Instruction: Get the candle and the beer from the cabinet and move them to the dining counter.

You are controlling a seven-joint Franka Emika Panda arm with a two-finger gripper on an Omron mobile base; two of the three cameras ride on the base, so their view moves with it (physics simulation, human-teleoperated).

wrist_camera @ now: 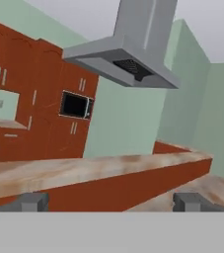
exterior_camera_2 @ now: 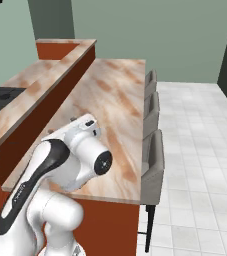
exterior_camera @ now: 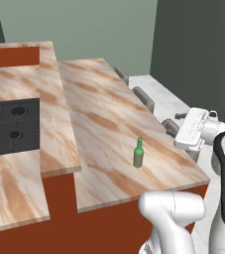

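Observation:
The beer [exterior_camera: 139,154], a small green bottle, stands upright near the front of the dining counter [exterior_camera: 109,114], a long slab of beige-pink marbled stone. My white hand [exterior_camera: 192,130] hovers above the counter's near end, to the right of the bottle and apart from it. In the hand view my gripper [wrist_camera: 111,202] is open, its fingertips [wrist_camera: 32,201] set wide with nothing between them. That view looks across the counter to the reddish-brown cabinet [wrist_camera: 44,74] on the far wall, whose doors look shut. The candle is out of view. In the right base view my arm hides the bottle.
A black cooktop [exterior_camera: 10,126] sits in the marble countertop to the left. Grey stools [exterior_camera_2: 152,160] line the dining counter's [exterior_camera_2: 115,95] outer edge, with white tiled floor [exterior_camera_2: 195,150] beyond. A grey range hood [wrist_camera: 128,54] and a microwave [wrist_camera: 75,105] show ahead.

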